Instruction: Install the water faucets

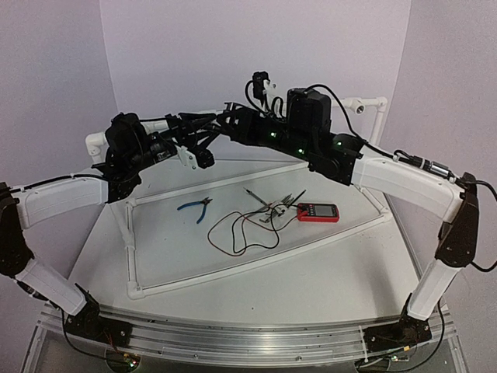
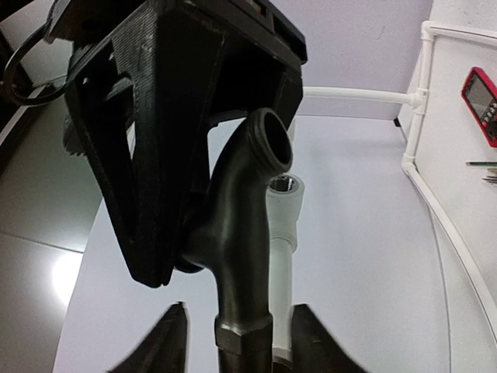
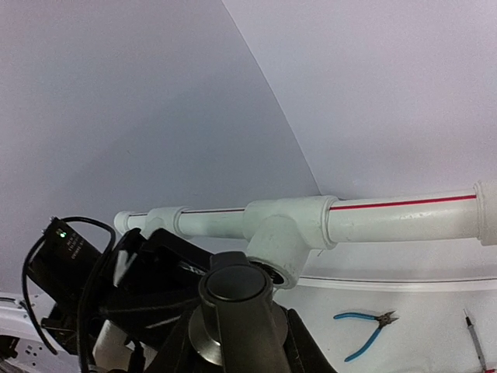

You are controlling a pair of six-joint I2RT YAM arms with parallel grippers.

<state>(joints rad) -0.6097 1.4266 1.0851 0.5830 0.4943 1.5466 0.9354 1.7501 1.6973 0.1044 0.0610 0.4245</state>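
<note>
**A:** Left wrist view first. What's the hold?

**B:** The left gripper (image 2: 239, 311) has its jaws partly apart, with a gap on each side of the water faucet (image 2: 241, 233). The faucet's hex collar sits between them, untouched. The right gripper (image 2: 182, 256) clamps the body from the side, above the left fingertips. The faucet is dull dark cast metal with a bent neck and a round open mouth. Just beyond it stands a smooth white pipe socket (image 2: 289, 190) with a metal-looking lining.

**A:** Right wrist?

**B:** Its fingers press the faucet on both sides, round end facing the camera. A white tee fitting (image 3: 291, 229) opens just past the fingertips.

**A:** From above?

**B:** Both grippers meet over the back pipe rail (image 1: 361, 101). The faucet is lost among the black parts.

**A:** Which step?

**B:** I'd call it a hand-over near the socket. Next, the threaded end must line up square with the hole, then turn in. Which end carries the thread, I cannot tell.
</note>
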